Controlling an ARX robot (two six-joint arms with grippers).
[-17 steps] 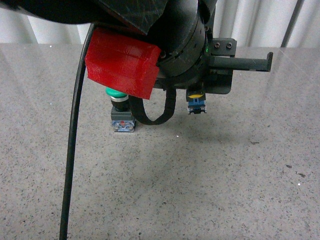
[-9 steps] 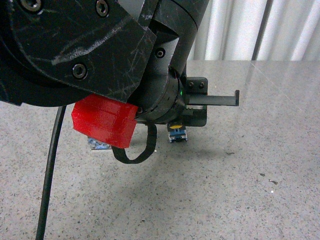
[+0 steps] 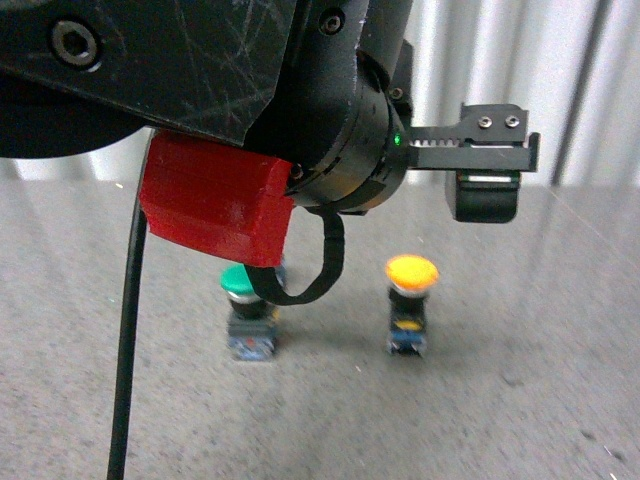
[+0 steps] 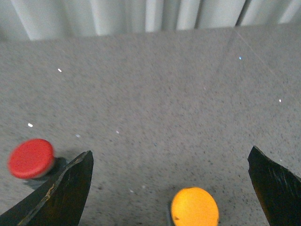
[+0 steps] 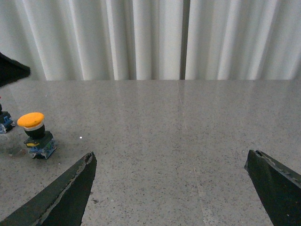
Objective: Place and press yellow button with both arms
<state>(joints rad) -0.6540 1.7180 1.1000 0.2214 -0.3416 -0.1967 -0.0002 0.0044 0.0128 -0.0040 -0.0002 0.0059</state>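
We see the small push-button with the round yellow cap, black body and blue base (image 3: 410, 305) standing upright on the grey speckled stone tabletop (image 3: 520, 400), touched by neither gripper. Our left gripper (image 4: 170, 151) hangs raised clear of it, black fingers (image 4: 61, 193) spread wide, the yellow cap showing between them. A red-capped button (image 4: 31, 158) sits just beside one finger. Our right gripper (image 5: 170, 154) is likewise spread, the push-button well off to one side. A green-capped button (image 3: 247, 300) stands nearby
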